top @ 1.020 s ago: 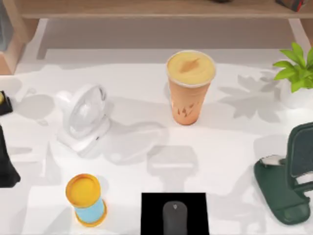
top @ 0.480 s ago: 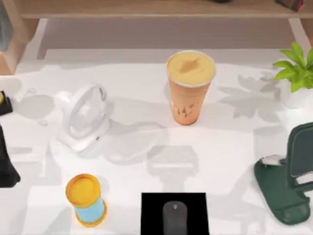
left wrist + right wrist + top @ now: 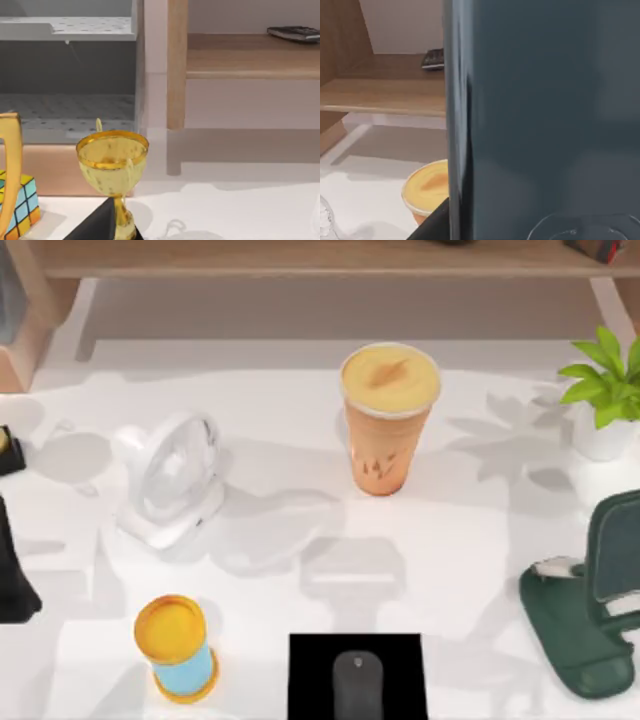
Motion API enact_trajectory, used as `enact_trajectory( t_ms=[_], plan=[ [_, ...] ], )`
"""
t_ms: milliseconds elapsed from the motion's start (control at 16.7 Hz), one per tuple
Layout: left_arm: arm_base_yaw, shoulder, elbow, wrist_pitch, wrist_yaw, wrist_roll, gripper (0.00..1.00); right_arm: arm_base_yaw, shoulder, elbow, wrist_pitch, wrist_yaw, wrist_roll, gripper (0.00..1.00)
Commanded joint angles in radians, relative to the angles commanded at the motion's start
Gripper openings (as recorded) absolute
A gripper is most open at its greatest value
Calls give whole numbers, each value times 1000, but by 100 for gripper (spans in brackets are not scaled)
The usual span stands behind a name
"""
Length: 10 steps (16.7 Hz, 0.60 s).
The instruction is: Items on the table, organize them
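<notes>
The orange drink cup [image 3: 388,420] with its domed lid stands upright at the table's [image 3: 300,420] middle back, and its lid [image 3: 427,187] shows in the right wrist view. The dark grey mouse [image 3: 358,685] lies on a black mat [image 3: 310,680] at the front centre. The grey-blue slab [image 3: 612,545] is in my right gripper, and an empty dark green stand [image 3: 570,625] is at the right edge. It looms very close in the right wrist view, slab [image 3: 545,115]. My left arm [image 3: 12,575] stays parked at the left edge.
A white desk fan [image 3: 172,480] sits left of centre. A blue can with a yellow lid [image 3: 175,645] stands front left. A potted plant [image 3: 605,390] is at back right. A gold trophy [image 3: 112,165] is in my left gripper, and a colour cube [image 3: 22,202] sits far left, under a wooden shelf [image 3: 250,55].
None of the items has moved. Only the shadow on the right side of the table has drifted back toward the plant.
</notes>
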Motion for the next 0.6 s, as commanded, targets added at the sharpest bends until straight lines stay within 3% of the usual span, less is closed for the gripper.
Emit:
enact_trajectory(
  t_ms=[300,600],
  plan=[
    [0,0,0,0,0,0,100,-45,149,-177,-22,0,-11,0],
    [0,0,0,0,0,0,100,-50,170,-191,-3,11,-5,0]
  ],
)
